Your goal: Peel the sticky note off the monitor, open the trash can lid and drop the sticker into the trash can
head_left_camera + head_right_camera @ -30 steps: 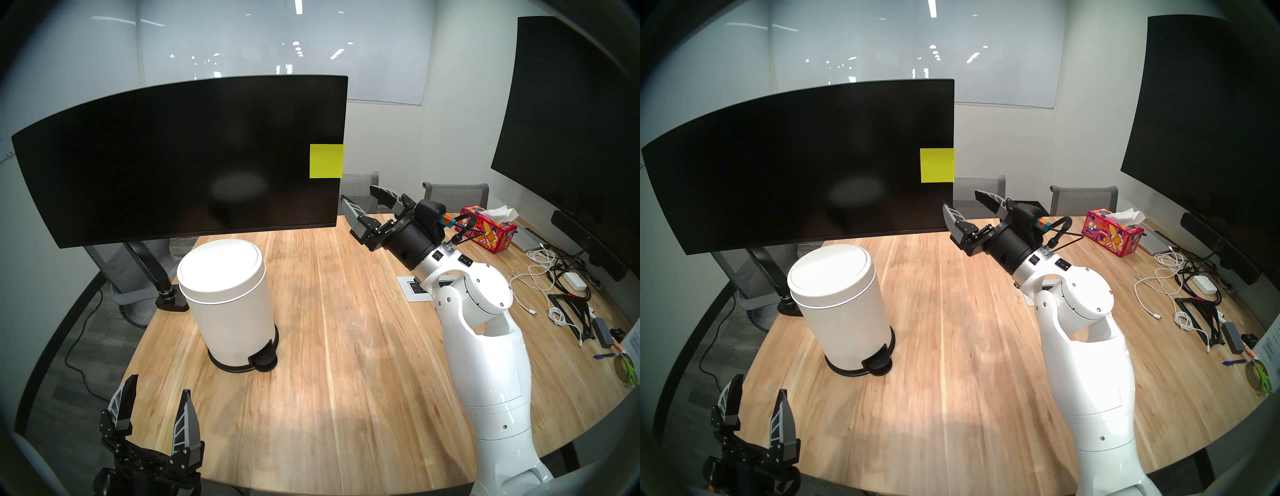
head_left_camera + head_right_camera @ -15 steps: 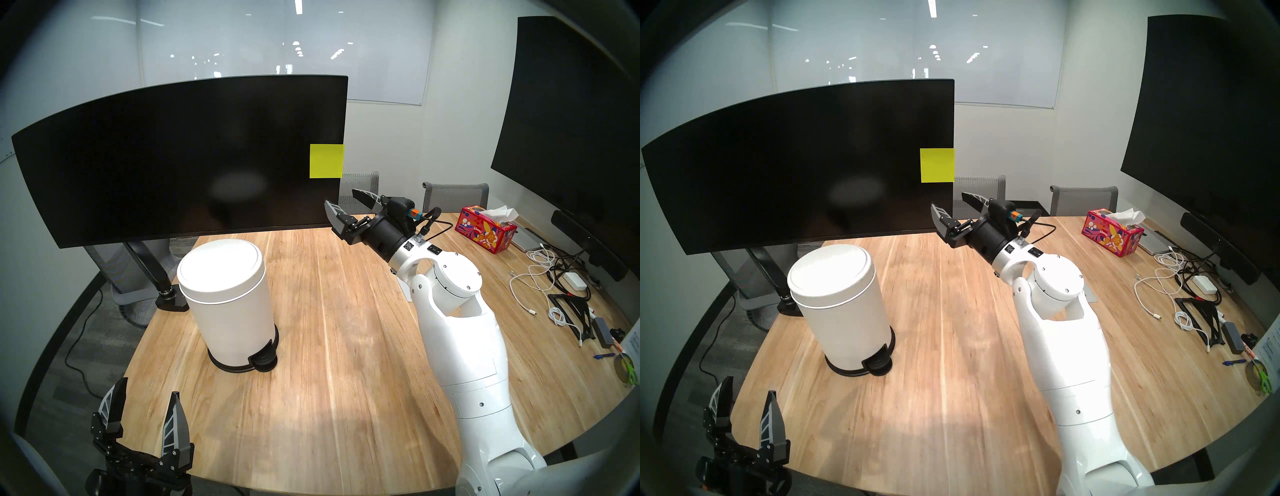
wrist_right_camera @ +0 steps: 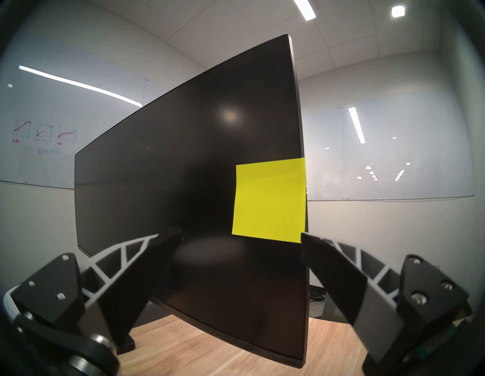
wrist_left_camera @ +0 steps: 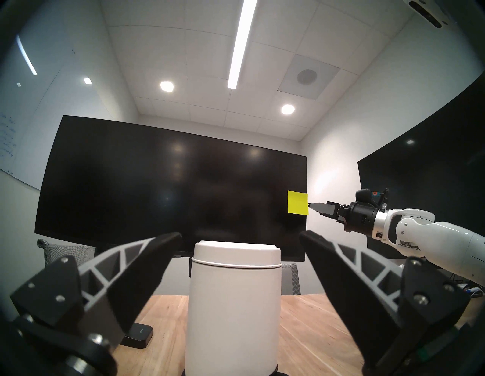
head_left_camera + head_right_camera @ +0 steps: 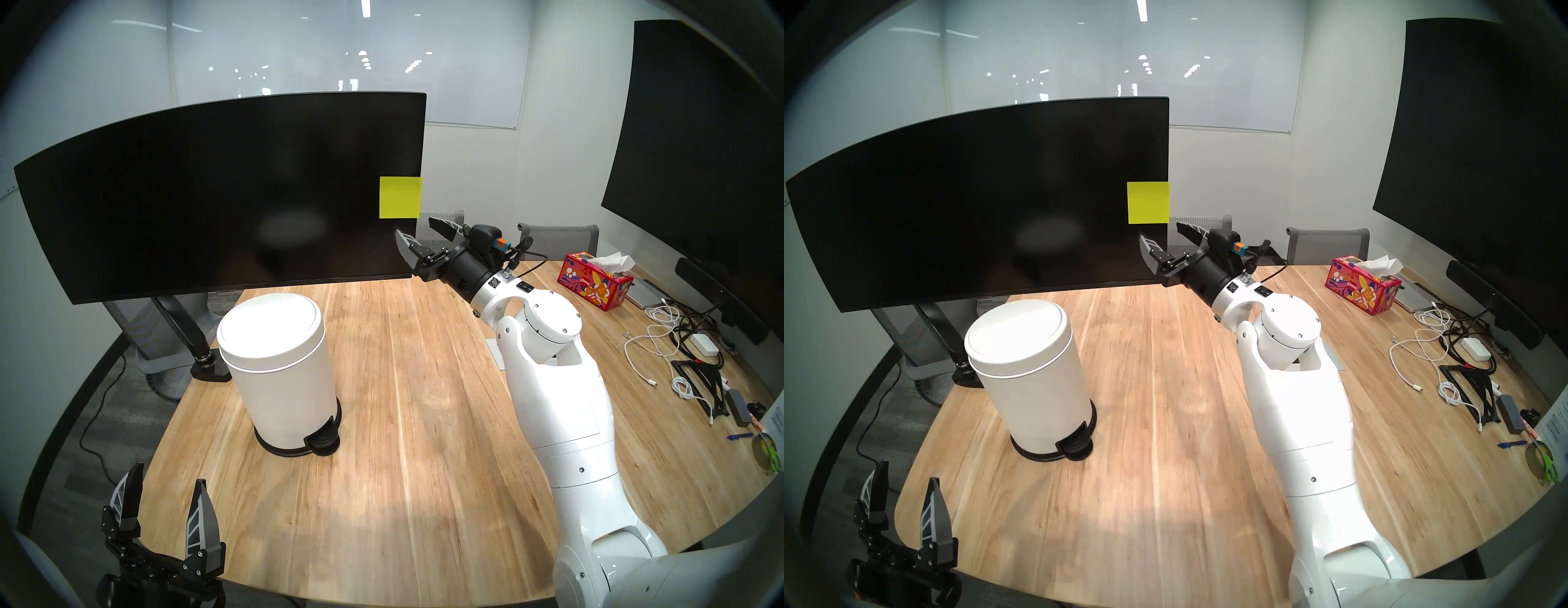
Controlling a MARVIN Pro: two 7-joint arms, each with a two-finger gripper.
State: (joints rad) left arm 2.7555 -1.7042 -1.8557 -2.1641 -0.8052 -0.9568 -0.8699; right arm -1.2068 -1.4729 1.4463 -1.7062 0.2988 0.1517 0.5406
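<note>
Table [image 5: 424,403]: light wood grain, rounded near edge.
Tissue box [image 5: 596,282]: red floral print – white tissue sticking out the top, far right of the table.
White cables [image 5: 655,339]: loose coils beside a white power adapter [image 5: 704,344].
Large wall display [image 5: 695,148]: black, dark – a long black bar [image 5: 721,303] below it.
Mesh chairs [image 5: 558,240]: grey, behind the table.
Whiteboard [image 5: 348,55]: glossy, reflecting ceiling lights.
Tape roll [image 5: 765,456]: at the right edge.

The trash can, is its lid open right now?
No, the white lid sits flat and shut on the trash can, with no gap showing at its rim.
</note>
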